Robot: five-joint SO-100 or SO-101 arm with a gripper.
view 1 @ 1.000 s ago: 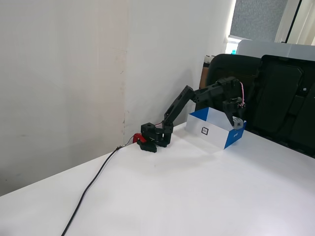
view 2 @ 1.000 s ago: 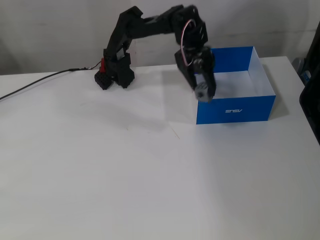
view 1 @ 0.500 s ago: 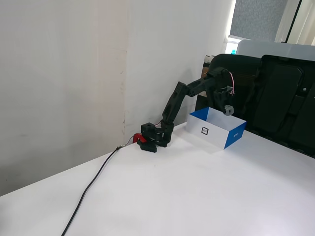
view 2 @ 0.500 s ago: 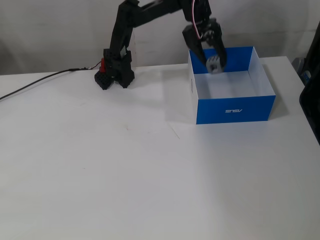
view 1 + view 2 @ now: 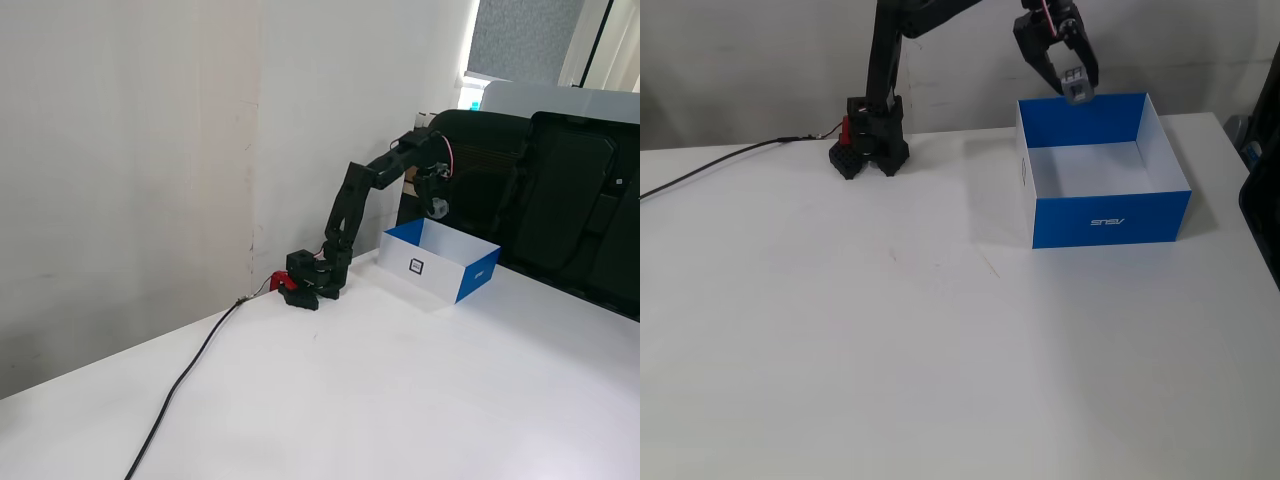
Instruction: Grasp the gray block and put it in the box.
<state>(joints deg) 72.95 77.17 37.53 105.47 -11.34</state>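
I have the arm raised so the block (image 5: 1075, 83) rides high, well clear of the box (image 5: 1108, 216) walls; from here I judge it hangs about over the far wall, ready to go down inside. The jaws are clamped on the block at the gripper (image 5: 1073, 80). The box sits empty on the worktop (image 5: 940, 350).

A black cable (image 5: 185, 378) crosses the white table (image 5: 940, 380) (black chairs (image 5: 560, 200) behind).
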